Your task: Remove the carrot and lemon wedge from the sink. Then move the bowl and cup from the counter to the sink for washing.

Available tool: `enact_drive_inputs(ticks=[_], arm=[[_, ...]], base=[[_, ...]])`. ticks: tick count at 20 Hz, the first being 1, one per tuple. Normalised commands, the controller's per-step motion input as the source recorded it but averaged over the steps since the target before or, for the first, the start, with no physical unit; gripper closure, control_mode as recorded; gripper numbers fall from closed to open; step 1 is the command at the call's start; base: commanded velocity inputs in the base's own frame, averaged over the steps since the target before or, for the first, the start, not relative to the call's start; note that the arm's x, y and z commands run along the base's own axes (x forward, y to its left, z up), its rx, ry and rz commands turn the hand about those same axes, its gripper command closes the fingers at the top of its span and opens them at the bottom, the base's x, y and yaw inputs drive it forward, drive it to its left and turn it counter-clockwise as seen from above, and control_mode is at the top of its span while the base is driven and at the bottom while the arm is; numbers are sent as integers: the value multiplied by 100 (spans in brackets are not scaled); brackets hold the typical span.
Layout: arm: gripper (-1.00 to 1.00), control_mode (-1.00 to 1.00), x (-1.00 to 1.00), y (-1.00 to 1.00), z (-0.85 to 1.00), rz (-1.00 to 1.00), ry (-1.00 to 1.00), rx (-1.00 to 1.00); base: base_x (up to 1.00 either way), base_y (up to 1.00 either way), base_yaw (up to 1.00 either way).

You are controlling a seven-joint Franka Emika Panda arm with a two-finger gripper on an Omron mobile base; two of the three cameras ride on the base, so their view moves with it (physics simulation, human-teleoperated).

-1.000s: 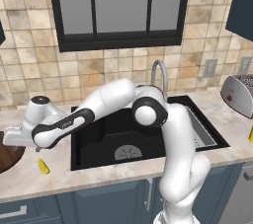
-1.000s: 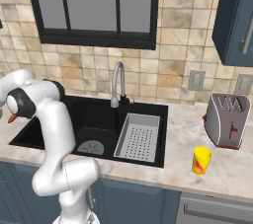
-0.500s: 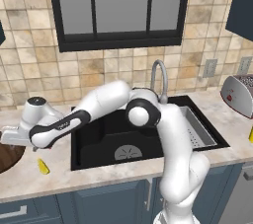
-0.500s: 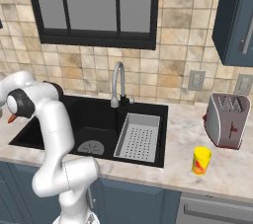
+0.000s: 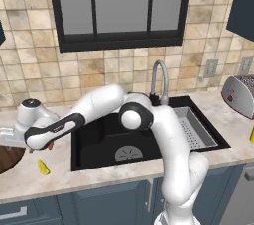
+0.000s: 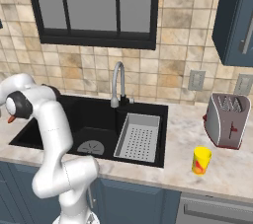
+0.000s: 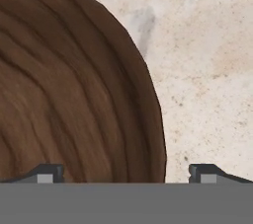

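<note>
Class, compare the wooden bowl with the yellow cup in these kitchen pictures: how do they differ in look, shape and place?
Colour: the bowl is dark brown with wood grain; the cup is bright yellow with a red mark.
Shape: the bowl is wide and round; the cup is narrow and upright.
Place: the bowl lies left of the sink, under the open gripper; the cup stands right of it, near the toaster.
Both rest on the counter.

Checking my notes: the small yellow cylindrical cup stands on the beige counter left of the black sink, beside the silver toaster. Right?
Not quite. The small yellow cylindrical cup stands on the beige counter right of the black sink, near the silver toaster, as the right base view shows.
</note>
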Motion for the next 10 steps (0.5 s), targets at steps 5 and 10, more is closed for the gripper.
enact_drive_inputs(ticks=[5,10], arm=[[-100,-100,0,3,-9,-3,4,-2],[-100,-100,0,0,-12,-3,5,-2]], base=[[0,0,0],[0,0,0]])
